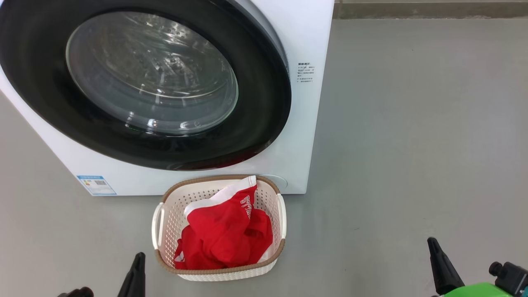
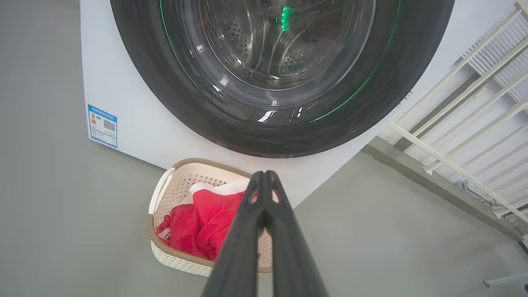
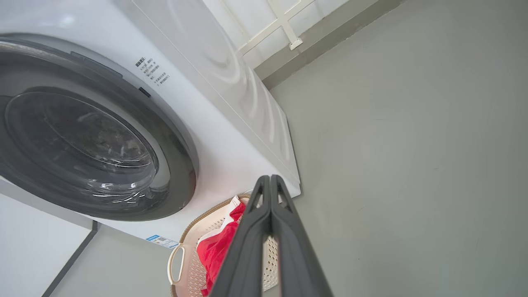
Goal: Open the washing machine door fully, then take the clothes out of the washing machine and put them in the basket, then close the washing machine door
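Nearest the lens in each wrist view, two long dark fingers are seen pressed together tip to tip with nothing between them: the left gripper is clenched and empty, and the right gripper likewise. In the head view both are held high above the grey floor, the left one appearing beside the basket's near left corner only in the picture and the right one well apart to the right. The basket is set on the floor directly in front of the washing machine, almost touching its lower front panel, and the clothes are heaped inside it, a white-trimmed edge draped up against the far wall. The washing machine door appears to be lying flush against the white front, and through its glass the perforated drum is seen with no red fabric made out in it. The task is therefore judged to be at or very near its end, with only the closing of the door left to be confirmed; whether the latch has caught cannot be told. If a final push is needed, it would best be given on the black rim at its free edge rather than on the bulging glass, squarely and steadily, so that the door is seated all round. The arms would best be drawn back without the basket being brushed, since it looks light and easily shifted.
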You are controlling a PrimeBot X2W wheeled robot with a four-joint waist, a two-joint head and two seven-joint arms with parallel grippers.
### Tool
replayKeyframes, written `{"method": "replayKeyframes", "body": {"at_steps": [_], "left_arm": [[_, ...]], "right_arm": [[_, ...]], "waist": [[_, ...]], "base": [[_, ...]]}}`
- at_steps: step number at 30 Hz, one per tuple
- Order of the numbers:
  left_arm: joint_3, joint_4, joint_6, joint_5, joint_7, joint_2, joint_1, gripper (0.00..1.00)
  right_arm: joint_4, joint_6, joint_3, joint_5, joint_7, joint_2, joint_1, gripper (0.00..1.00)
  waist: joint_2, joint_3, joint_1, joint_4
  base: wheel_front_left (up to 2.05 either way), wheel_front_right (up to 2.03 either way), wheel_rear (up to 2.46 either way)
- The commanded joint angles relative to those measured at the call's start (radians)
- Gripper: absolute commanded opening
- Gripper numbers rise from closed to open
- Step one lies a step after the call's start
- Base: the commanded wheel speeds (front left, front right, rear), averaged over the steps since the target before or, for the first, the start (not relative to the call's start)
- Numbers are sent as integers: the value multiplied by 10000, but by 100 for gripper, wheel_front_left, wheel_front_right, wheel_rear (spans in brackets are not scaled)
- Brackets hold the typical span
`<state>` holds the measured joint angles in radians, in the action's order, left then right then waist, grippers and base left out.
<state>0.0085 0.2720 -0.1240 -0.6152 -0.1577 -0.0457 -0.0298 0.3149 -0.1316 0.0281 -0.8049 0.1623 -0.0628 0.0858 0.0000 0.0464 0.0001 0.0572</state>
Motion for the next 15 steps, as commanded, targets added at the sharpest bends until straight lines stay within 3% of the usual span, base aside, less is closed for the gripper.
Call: {"method": "replayKeyframes", "body": {"at_steps": [1, 15], "left_arm": [[197, -221, -19, -294, 71, -103, 402, 0], [316, -229, -26, -1800, 469, -105, 552, 0]], "right_arm": [[-288, 3, 58, -221, -54, -101, -409, 0], [-353, 4, 164, -1448, -458, -80, -644, 0]], "waist": [[0, -6, -1, -8], [0, -73, -1, -96]], "base": [[0, 0, 0], [0, 0, 0]]}}
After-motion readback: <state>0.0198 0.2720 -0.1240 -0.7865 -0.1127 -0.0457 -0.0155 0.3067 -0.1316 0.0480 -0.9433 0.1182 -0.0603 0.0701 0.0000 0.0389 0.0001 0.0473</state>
